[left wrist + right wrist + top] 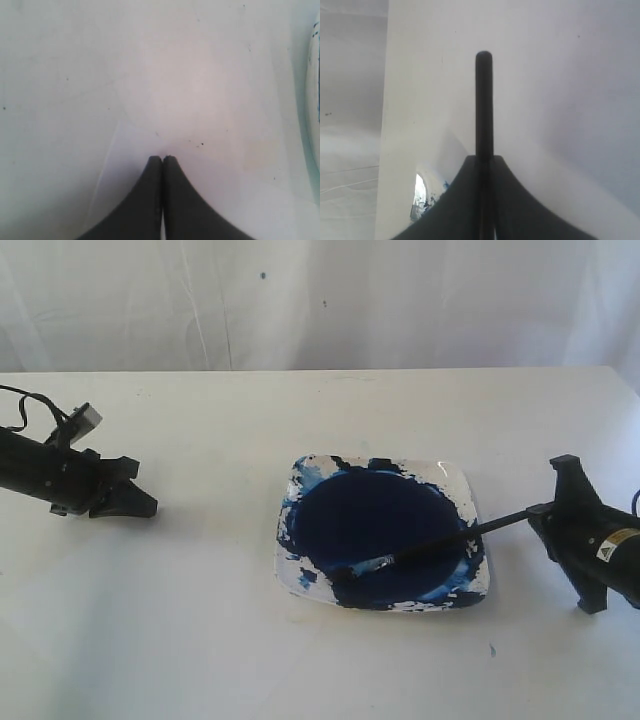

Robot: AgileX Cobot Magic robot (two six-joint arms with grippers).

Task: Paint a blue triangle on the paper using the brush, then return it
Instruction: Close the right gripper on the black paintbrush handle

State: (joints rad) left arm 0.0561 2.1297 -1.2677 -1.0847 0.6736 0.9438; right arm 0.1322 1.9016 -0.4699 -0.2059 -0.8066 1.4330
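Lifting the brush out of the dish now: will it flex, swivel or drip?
Probably stiff: the brush runs straight from the right gripper into the dish. Gripped near its handle end, it may swivel. Its tip lies in the blue paint, so drips seem likely.

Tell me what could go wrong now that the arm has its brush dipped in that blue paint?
The right gripper pinches the brush far from its bristles, so the brush might swivel or slip once pressed down. Its tip lies in a wide paint pool; overloaded, it could drip on the table when lifted. Nothing holds the dish, so it might slide.
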